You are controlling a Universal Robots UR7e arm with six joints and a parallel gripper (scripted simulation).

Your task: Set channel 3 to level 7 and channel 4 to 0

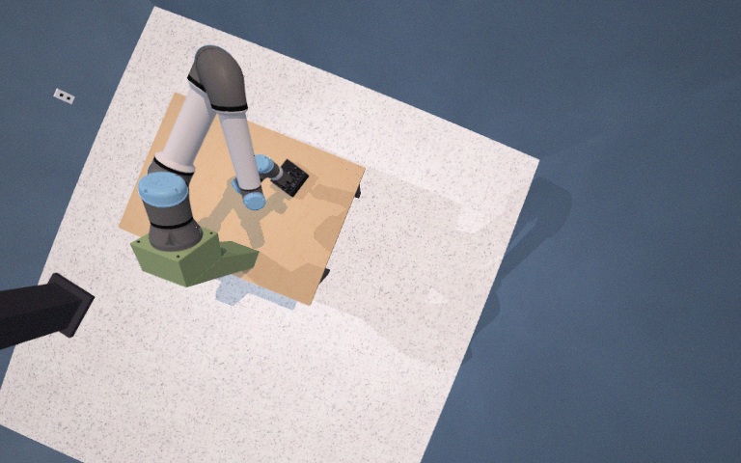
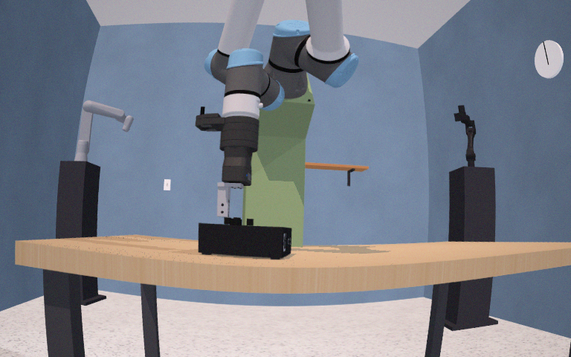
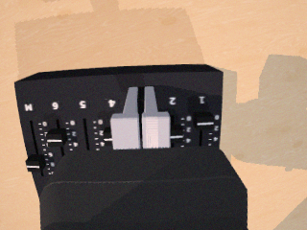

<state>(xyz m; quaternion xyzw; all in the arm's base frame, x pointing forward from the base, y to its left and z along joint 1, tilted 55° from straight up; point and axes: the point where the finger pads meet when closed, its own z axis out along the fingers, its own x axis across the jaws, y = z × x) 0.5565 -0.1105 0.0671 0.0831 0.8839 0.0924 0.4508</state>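
Note:
The lighting desk [image 1: 293,178] [image 2: 244,240] [image 3: 71,92] is a black box standing flat on the wooden table [image 2: 337,260] [image 1: 306,240]. In the wrist view its channel numbers run from 6 at the left to 1 at the right. My gripper [image 3: 141,103] [image 2: 223,213] is shut with nothing between the fingers. It points straight down, just above the desk top over channel 3, whose number and fader it hides. The fader cap of channel 1 [image 3: 205,122] stands high, that of channel 6 [image 3: 57,138] lower, and that of fader M [image 3: 33,164] lowest. Channel 4's cap is hidden beside the fingers.
The arm's green base [image 1: 179,258] [image 2: 282,168] stands at the table's edge behind the desk. Black pillars [image 2: 77,198] [image 2: 471,235] with small robot arms stand left and right of the table. The arm's shadow [image 3: 275,111] falls beside the desk.

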